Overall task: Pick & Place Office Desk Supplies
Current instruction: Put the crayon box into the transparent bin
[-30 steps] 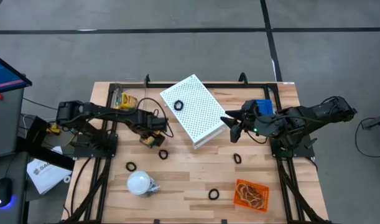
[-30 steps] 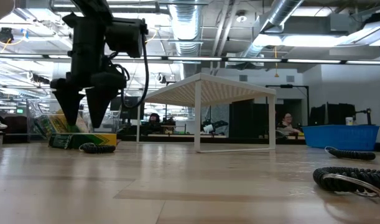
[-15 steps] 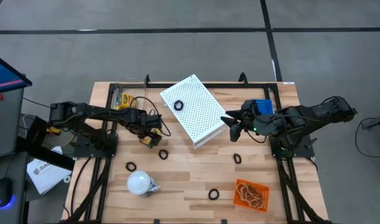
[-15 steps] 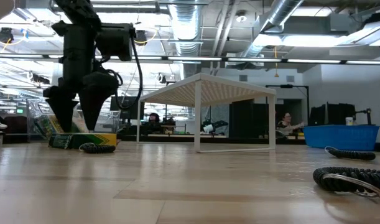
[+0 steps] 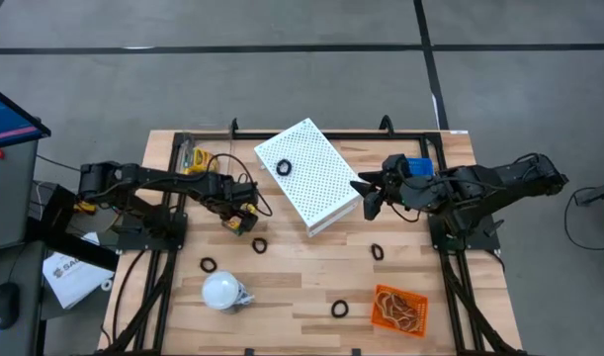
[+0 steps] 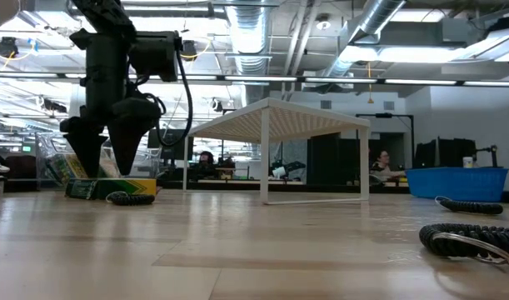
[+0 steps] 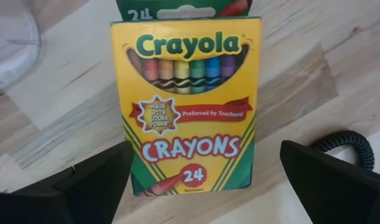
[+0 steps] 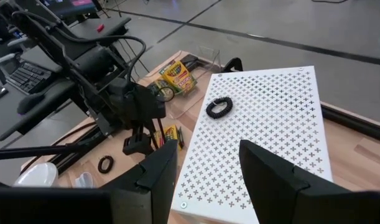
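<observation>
A yellow-and-green crayon box (image 5: 240, 225) lies flat on the table left of the white perforated box (image 5: 311, 176). My left gripper (image 5: 239, 211) hangs open just above it. In the left wrist view the crayon box (image 7: 190, 106) shows between the fingers of my left gripper (image 7: 203, 180). In the low view my left gripper (image 6: 104, 167) points down over the crayon box (image 6: 112, 187). My right gripper (image 5: 369, 201) waits open by the white box's right edge. One black ring (image 5: 284, 167) lies on the white box, another (image 5: 259, 243) beside the crayon box. Orange-tan rubber bands (image 5: 398, 309) are piled at the near right.
A second crayon box (image 5: 196, 158) sits at the far left in a clear holder. More black rings (image 5: 209, 265) (image 5: 378, 252) (image 5: 340, 310) lie on the wood. A white bulb-like object (image 5: 222, 291) is at the near left, and a blue bin (image 5: 417, 166) lies under the right arm.
My left gripper has shifted a little toward the table's left edge while staying open and low over the crayon box. My right gripper has moved slightly toward the far edge. Nothing on the table has moved.
</observation>
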{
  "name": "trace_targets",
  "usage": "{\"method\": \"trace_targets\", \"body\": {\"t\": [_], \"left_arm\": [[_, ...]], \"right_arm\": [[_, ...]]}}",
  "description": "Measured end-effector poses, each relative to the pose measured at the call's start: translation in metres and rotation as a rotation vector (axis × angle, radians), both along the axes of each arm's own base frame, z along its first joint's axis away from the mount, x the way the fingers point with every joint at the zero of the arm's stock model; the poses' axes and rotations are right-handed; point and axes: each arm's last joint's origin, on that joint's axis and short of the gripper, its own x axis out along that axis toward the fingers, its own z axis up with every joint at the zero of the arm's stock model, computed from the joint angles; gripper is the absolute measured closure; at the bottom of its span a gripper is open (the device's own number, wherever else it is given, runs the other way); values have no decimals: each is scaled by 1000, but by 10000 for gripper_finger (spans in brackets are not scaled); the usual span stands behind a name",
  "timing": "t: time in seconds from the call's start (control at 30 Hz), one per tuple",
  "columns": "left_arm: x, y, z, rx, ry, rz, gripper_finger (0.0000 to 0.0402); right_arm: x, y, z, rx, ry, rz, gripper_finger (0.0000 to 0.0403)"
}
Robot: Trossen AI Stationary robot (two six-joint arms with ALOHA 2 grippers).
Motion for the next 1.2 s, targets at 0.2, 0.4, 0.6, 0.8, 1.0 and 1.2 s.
{"method": "trace_targets", "body": {"t": [0.2,0.4,0.6,0.8,1.0,1.2], "left_arm": [[-1,0,0,3,15,11,2],[-1,0,0,3,16,11,2],[-3,0,0,-5,32,11,2],[-3,-1,0,-5,34,12,2],[-3,-2,0,-18,28,3,2],[-2,-3,0,-31,23,2,2]], "right_arm": [[0,0,0,2,1,3,234],[0,1,-1,10,8,20,234],[0,1,-1,10,9,21,234],[0,0,-1,9,15,21,234],[0,0,-1,8,15,21,234],[0,0,-1,6,19,21,234]]}}
